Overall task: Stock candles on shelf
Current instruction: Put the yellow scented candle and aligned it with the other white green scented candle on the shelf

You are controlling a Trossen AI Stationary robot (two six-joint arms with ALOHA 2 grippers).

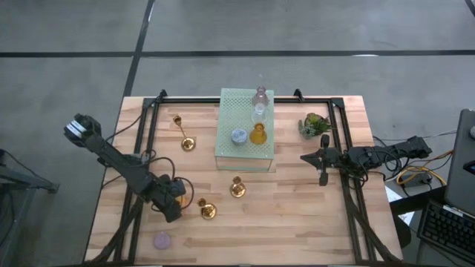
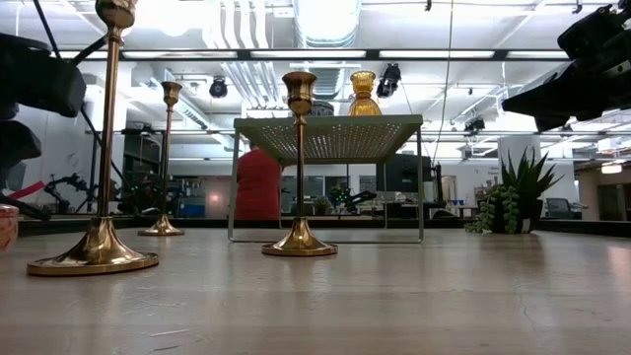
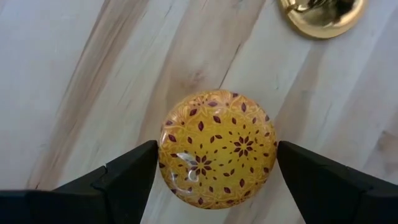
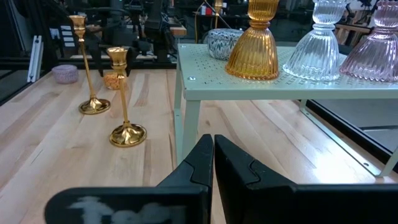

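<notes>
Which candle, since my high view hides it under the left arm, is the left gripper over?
Observer: A round orange-yellow candle with a dark floral pattern, lying on the table. The left gripper has its jaws open, one on either side of it.
Operator: Is the right gripper carrying anything?
Observer: No. The right gripper has its jaws shut with nothing between them, and it points toward the shelf.
Operator: Are the tall pieces on the shelf upright?
Observer: Yes. The amber candle holder, the clear candle holder and the pink candle holder, all ribbed glass, stand upright on flared bases.
</notes>
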